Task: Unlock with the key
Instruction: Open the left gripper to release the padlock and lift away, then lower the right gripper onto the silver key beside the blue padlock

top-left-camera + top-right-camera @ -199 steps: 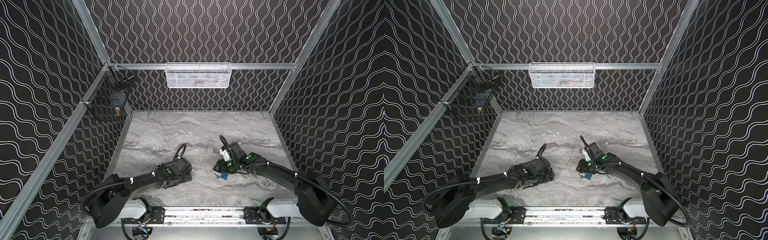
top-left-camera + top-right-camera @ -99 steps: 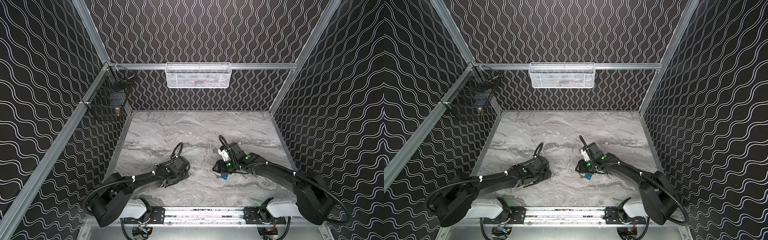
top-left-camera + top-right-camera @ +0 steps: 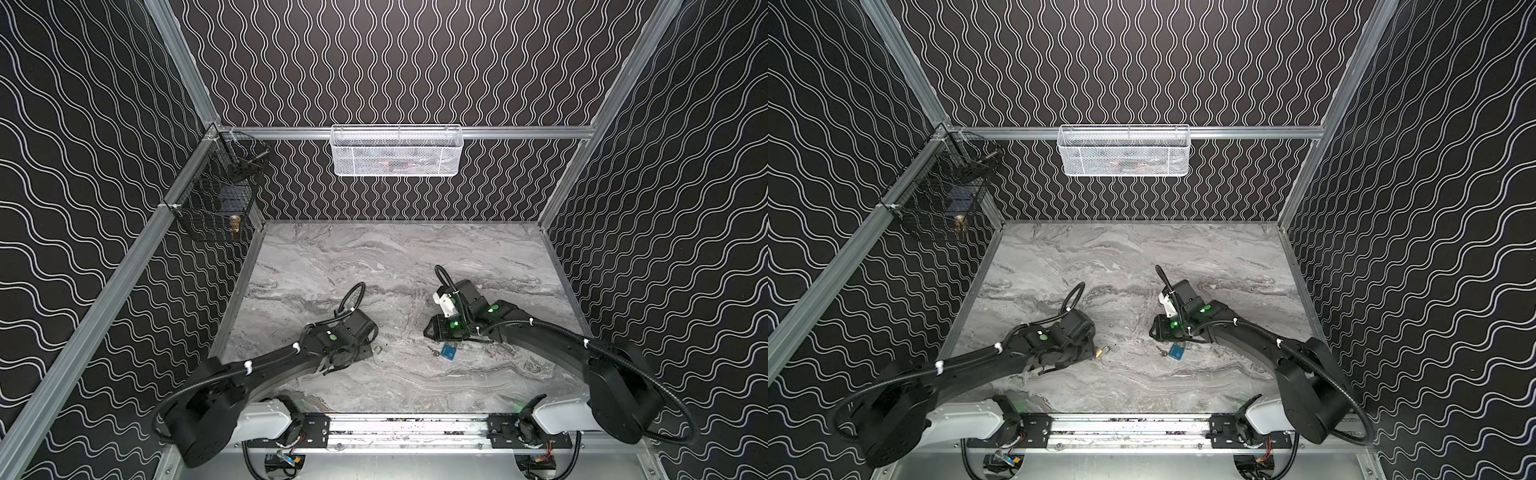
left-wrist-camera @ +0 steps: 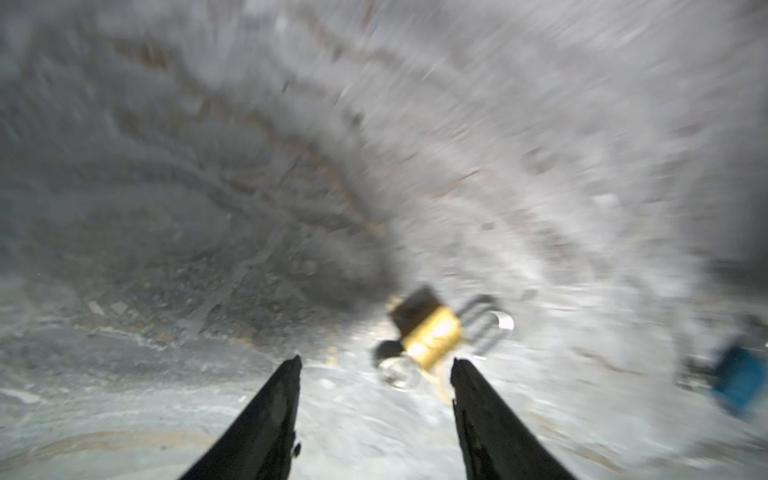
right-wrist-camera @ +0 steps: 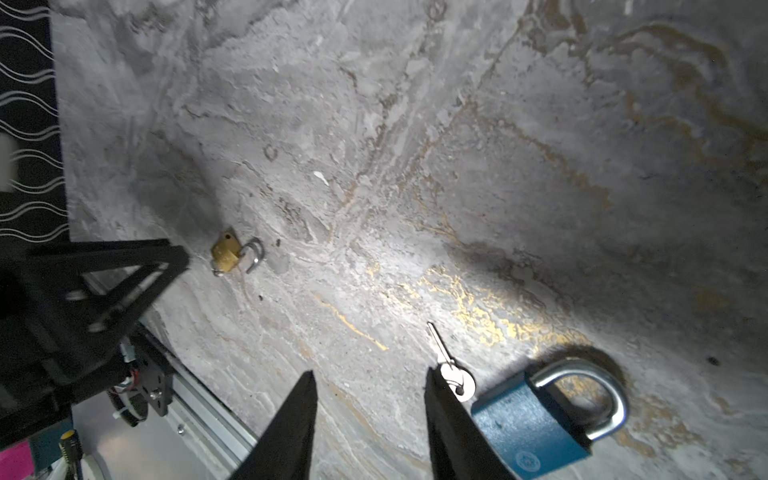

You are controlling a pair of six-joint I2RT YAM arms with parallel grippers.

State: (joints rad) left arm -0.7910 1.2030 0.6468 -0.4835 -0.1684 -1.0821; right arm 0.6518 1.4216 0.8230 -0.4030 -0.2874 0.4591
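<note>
A blue padlock (image 5: 536,424) lies flat on the marble table, also seen in both top views (image 3: 448,353) (image 3: 1176,353). A loose silver key (image 5: 446,365) lies beside it, its round head on the table, clear of the fingertips of my right gripper (image 5: 370,372). That gripper is open and low over the table, with only bare marble between its fingers. A small brass padlock (image 4: 428,332) (image 5: 226,253) lies just past my left gripper (image 4: 374,361), off to one side; a round silvery piece shows at its base. The left gripper is open and empty, and its view is blurred.
A white mesh basket (image 3: 397,151) hangs on the back rail. A black wire basket (image 3: 216,199) hangs at the back-left corner. The patterned walls close the table on three sides. The metal rail with the arm bases (image 3: 407,428) runs along the front edge.
The left wrist has shifted slightly to the left and is still moving. The right arm has barely moved.
</note>
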